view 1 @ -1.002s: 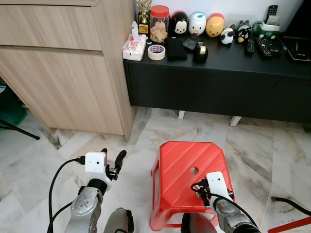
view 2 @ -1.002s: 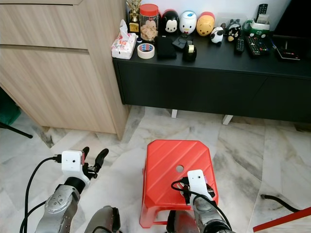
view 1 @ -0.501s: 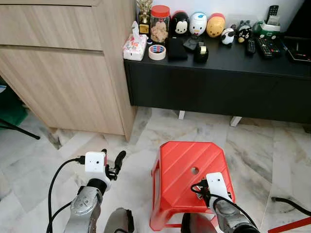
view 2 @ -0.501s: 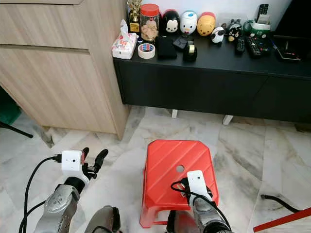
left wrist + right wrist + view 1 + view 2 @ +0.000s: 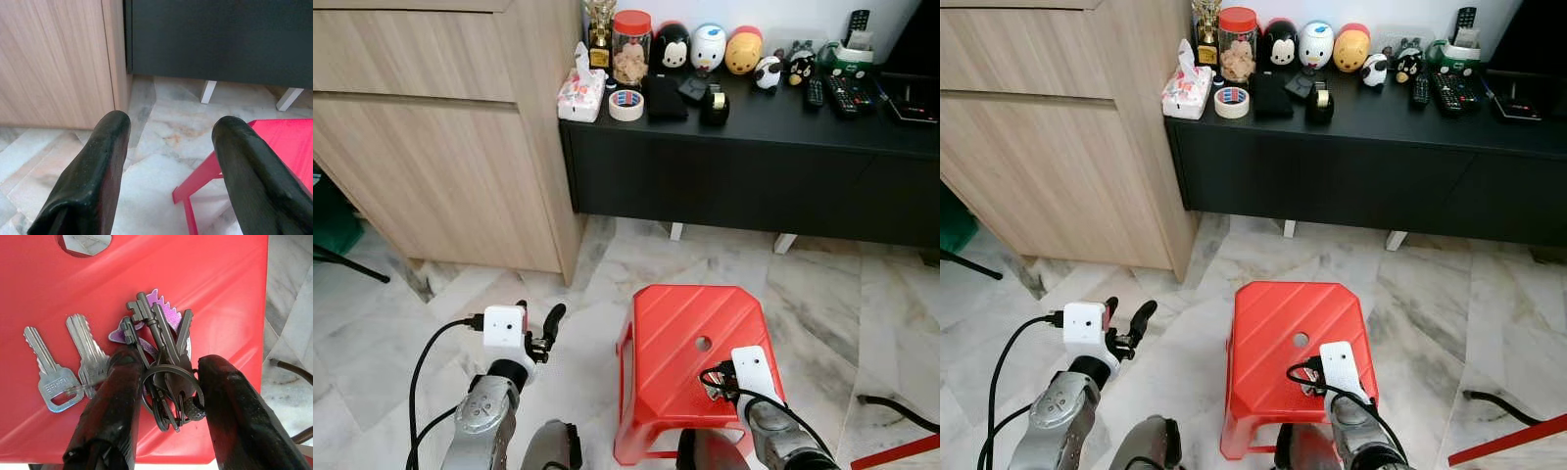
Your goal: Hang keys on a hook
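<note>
Because the keys [image 5: 156,377] lie flat as a loose bunch near the front-right edge of the red stool [image 5: 690,343], a poor closing could nudge them off the seat, or pinch one blade and leave the rest dangling. Judged the main risk; a slide on the smooth plastic would be the likely cause.

Right tool [image 5: 168,396] down over the stool, fingers closed in on the ring and keys, touching them from both sides. Split ring and dark keys between the two fingers, blades fanned toward 12 o'clock in the wrist view; purple tag beneath them. Two silver keys outside the gap, off toward 9 o'clock, apparently tied to the bunch by a thin ring; liable to swing on lifting.

Left tool [image 5: 168,161] held low over the marble floor [image 5: 440,294] at 9 o'clock from the stool, fingers wide, empty.

Further off, at 12 o'clock, black worktop [image 5: 803,117] carrying jar, tape roll, figurines and remotes; wooden cabinet [image 5: 440,137] at 10 o'clock. No hook discernible, so the hanging place remains unconfirmed.
</note>
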`<state>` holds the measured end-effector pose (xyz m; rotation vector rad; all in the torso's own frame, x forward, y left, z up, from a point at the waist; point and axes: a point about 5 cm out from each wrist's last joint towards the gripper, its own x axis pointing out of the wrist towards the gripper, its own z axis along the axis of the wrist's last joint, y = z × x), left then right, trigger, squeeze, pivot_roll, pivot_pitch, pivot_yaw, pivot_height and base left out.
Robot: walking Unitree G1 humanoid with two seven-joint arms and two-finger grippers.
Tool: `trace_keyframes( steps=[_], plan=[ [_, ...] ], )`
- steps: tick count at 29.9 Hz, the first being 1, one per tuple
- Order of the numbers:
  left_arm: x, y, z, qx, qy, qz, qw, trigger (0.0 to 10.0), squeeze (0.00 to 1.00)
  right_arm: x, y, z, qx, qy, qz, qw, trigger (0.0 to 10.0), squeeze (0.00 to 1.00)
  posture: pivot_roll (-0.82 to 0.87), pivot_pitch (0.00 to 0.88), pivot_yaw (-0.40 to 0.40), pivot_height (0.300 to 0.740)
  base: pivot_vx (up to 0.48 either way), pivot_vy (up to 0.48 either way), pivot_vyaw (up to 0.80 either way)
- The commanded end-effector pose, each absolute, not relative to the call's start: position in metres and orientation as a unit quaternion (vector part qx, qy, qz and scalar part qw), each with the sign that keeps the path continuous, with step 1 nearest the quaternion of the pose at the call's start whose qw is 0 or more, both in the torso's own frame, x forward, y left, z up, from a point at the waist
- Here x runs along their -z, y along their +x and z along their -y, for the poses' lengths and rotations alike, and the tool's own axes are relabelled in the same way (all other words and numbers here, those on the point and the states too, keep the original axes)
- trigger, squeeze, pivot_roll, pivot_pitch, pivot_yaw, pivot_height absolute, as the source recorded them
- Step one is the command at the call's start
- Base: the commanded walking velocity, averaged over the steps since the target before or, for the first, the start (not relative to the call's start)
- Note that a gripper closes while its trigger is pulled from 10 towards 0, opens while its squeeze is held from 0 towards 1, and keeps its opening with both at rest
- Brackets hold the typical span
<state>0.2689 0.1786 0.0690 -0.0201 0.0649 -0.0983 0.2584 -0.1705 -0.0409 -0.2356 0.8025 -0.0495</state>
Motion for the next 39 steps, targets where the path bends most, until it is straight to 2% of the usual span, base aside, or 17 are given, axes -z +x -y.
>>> trace_keyframes(
  steps=[1, 11, 14, 15, 22, 30, 38, 39],
  plan=[
    [-0.065, 0.269, -0.179, 0.051, -0.003, -0.044, 0.998, 10.0, 0.0, 0.05, 0.248, 0.168, 0.024, -0.104, -0.412, 0.905, 1.1, 0.0, 0.07, 0.145, -0.049, 0.646, 0.0, 0.0, 0.0],
    [-0.066, 0.274, -0.178, 0.052, 0.0, -0.044, 0.998, 10.0, 0.0, 0.034, 0.266, 0.158, 0.016, -0.068, -0.342, 0.937, 2.0, 0.0, 0.07, 0.115, -0.047, 0.646, 0.0, 0.0, 0.0],
    [-0.066, 0.278, -0.178, 0.052, 0.0, -0.042, 0.998, 10.0, 0.0, 0.029, 0.271, 0.155, 0.012, -0.058, -0.324, 0.944, 3.7, 0.0, 0.06, 0.102, -0.048, 0.646, 0.0, 0.0, 0.0],
    [-0.067, 0.279, -0.177, 0.053, 0.0, -0.041, 0.998, 10.0, 0.0, 0.028, 0.272, 0.152, 0.006, -0.05, -0.315, 0.948, 10.0, 0.0, 0.06, 0.096, -0.047, 0.646, 0.0, 0.0, 0.0],
    [-0.067, 0.285, -0.174, 0.056, -0.001, -0.037, 0.998, 10.0, 0.0, 0.026, 0.273, 0.149, 0.003, -0.044, -0.299, 0.953, 10.0, 0.0, 0.06, 0.071, -0.05, 0.646, 0.0, 0.0, 0.0],
    [-0.067, 0.29, -0.172, 0.057, -0.002, -0.033, 0.998, 10.0, 0.0, 0.022, 0.272, 0.16, 0.043, -0.034, -0.263, 0.963, 10.0, 0.0, 0.05, 0.051, -0.054, 0.646, 0.0, 0.0, 0.0],
    [-0.066, 0.293, -0.172, 0.058, -0.002, -0.031, 0.998, 10.0, 0.0, 0.031, 0.264, 0.162, 0.023, -0.032, -0.293, 0.955, 10.0, 0.0, 0.04, 0.048, -0.049, 0.646, 0.0, 0.0, 0.0],
    [-0.066, 0.293, -0.172, 0.058, -0.002, -0.031, 0.998, 10.0, 0.0, 0.032, 0.263, 0.162, 0.019, -0.033, -0.302, 0.952, 10.0, 1.0, 0.04, 0.048, -0.047, 0.646, 0.0, 0.0, 0.0]
  ],
)
